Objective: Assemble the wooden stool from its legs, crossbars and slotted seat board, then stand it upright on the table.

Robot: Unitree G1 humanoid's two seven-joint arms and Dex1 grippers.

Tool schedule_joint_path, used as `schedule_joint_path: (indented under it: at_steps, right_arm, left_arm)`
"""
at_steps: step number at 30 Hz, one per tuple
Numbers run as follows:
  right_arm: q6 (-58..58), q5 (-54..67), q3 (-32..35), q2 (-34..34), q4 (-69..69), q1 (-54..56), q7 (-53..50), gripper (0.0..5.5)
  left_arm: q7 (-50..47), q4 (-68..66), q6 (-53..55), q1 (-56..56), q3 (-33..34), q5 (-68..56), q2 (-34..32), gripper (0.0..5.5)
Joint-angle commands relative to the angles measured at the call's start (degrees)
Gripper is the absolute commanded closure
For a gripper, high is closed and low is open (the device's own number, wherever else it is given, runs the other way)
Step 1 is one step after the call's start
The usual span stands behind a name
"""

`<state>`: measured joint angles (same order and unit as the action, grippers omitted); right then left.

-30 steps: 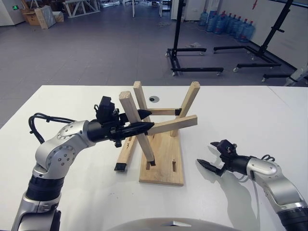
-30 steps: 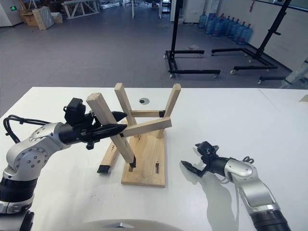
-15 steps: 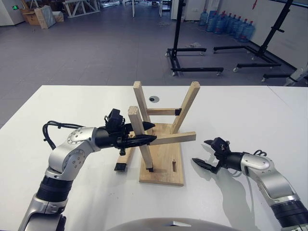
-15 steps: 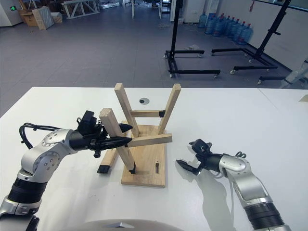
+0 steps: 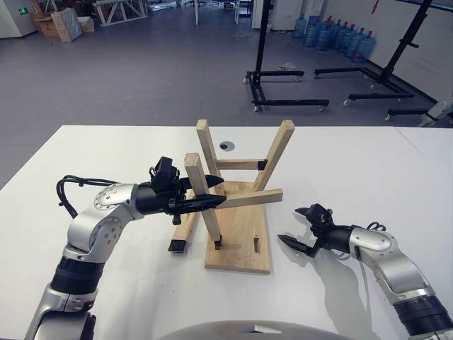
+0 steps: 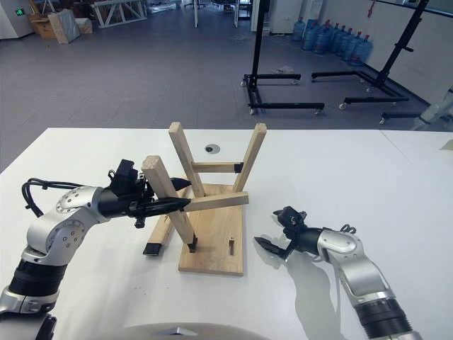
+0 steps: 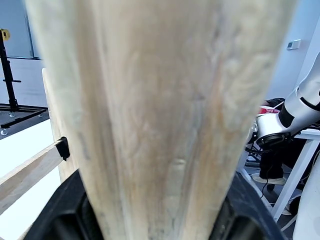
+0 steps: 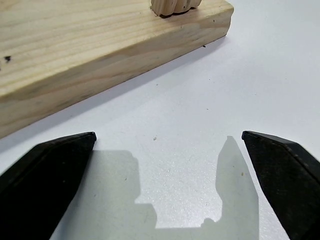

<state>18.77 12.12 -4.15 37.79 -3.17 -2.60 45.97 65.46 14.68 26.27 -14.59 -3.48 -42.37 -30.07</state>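
A pale, flat seat board with narrow slots lies on the smooth white table, at the centre of the head view. At its far end two legs, square-cut sticks of light wood, rise and lean apart in a V. A short crossbar with a black end fitting joins them.

Left of centre, the left gripper has its black pointed fingers closed around a third leg. This leg tilts, and its black-capped foot is at the board's near left slot; whether it is seated there is hard to tell. A longer crossbar runs from this leg toward the right.

A fourth leg lies on the table just beside the board's left edge, its black cap nearest the camera.

At the lower right, the right gripper stands spread wide, low over the table near the board's grainy right edge.
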Motion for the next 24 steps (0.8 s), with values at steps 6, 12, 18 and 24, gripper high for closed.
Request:
schedule_joint_path:
  at_steps: [6, 12, 18, 24]
  right_arm:
    - [0.93, -0.66, -0.27, 0.18, 0.0, 1.77, 0.79, 0.1]
    - [1.19, -0.83, -0.52, -0.27, 0.18, 2.35, 0.77, 0.1]
    - [1.2, -0.89, -0.63, -0.73, 0.12, 2.18, 0.59, 0.1]
    - [1.36, -0.98, -1.04, -1.15, -0.06, 2.15, 0.55, 0.1]
  left_arm:
    - [2.32, -3.03, -3.55, 3.17, -3.81, 4.44, 1.09, 3.45]
    - [2.56, -7.49, -4.2, 0.69, -3.0, 4.1, 1.22, 3.45]
    - [4.0, -6.93, -5.89, 0.66, -4.57, 6.17, 0.97, 3.45]
    - [4.52, -6.1, -5.88, 0.84, -5.6, 6.47, 0.74, 3.45]
